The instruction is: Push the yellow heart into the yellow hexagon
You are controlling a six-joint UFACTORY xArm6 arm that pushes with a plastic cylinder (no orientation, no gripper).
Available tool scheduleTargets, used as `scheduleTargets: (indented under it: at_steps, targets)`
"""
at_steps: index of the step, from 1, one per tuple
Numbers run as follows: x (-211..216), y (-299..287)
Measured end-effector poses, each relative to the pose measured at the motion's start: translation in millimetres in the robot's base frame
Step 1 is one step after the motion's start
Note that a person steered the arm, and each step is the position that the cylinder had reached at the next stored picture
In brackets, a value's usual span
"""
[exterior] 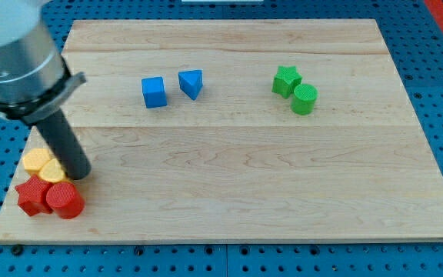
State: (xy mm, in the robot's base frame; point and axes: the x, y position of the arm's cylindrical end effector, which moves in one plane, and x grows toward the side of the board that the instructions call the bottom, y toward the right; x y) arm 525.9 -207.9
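Note:
Two yellow blocks sit touching near the view's bottom left of the wooden board [244, 177]. The left one [34, 159] looks like the yellow hexagon and the right one [52, 171] like the yellow heart, though the shapes are hard to tell apart. My tip [80, 175] rests on the board just to the right of the right yellow block, close to or touching it. The dark rod rises up and to the left toward the grey arm.
A red star [31, 196] and a red cylinder [64, 200] lie just below the yellow blocks. A blue cube [154, 91] and a blue triangle [191, 83] sit at top centre. A green star [286, 80] and a green cylinder [304, 99] sit at top right.

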Motion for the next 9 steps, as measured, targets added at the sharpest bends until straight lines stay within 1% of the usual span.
scheduleTargets:
  at_steps: [1,2,3,5,6,8,9]
  targets:
    - [0,5]
    - [-5,53]
    - [-13,68]
    - [-14,68]
    - [-28,68]
    - [-105,68]
    - [-135,74]
